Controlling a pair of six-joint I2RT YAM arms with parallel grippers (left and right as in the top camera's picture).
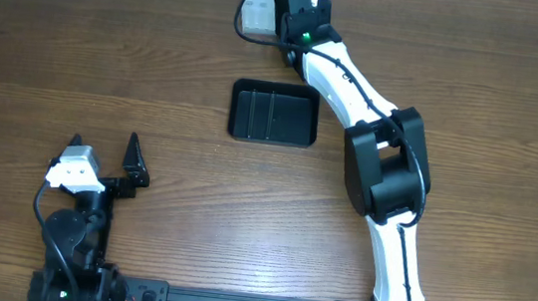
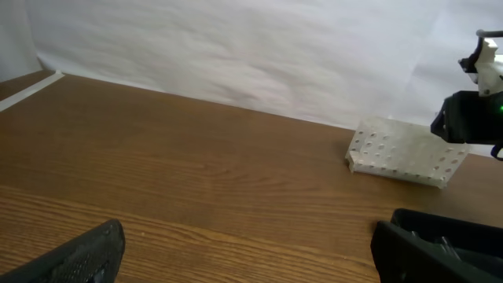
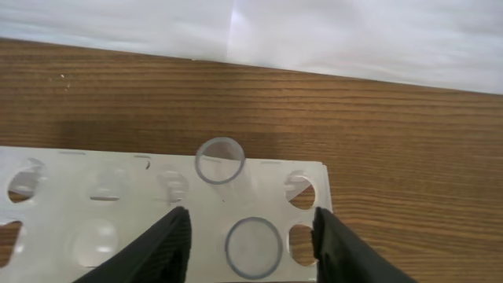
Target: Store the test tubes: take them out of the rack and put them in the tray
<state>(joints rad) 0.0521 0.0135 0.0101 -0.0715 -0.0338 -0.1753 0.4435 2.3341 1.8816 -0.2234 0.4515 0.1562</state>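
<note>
The white test tube rack (image 1: 256, 14) stands at the far edge of the table, and appears in the left wrist view as a low perforated block (image 2: 405, 152). My right gripper (image 1: 298, 18) hovers over the rack's right end, half open and closing. From its wrist view, one clear tube (image 3: 253, 246) stands in the rack (image 3: 118, 204) between the fingers (image 3: 169, 244), and a second tube (image 3: 220, 159) stands one hole farther on. The black tray (image 1: 273, 114) lies mid-table, with faint lines inside that look like clear tubes. My left gripper (image 1: 104, 150) rests open near the front left, holding nothing.
The right arm (image 1: 378, 162) stretches from the front right diagonally to the rack, passing just right of the tray. Bare wooden tabletop (image 1: 90, 42) surrounds the tray and rack. A white backdrop (image 2: 236, 47) rises behind the far table edge.
</note>
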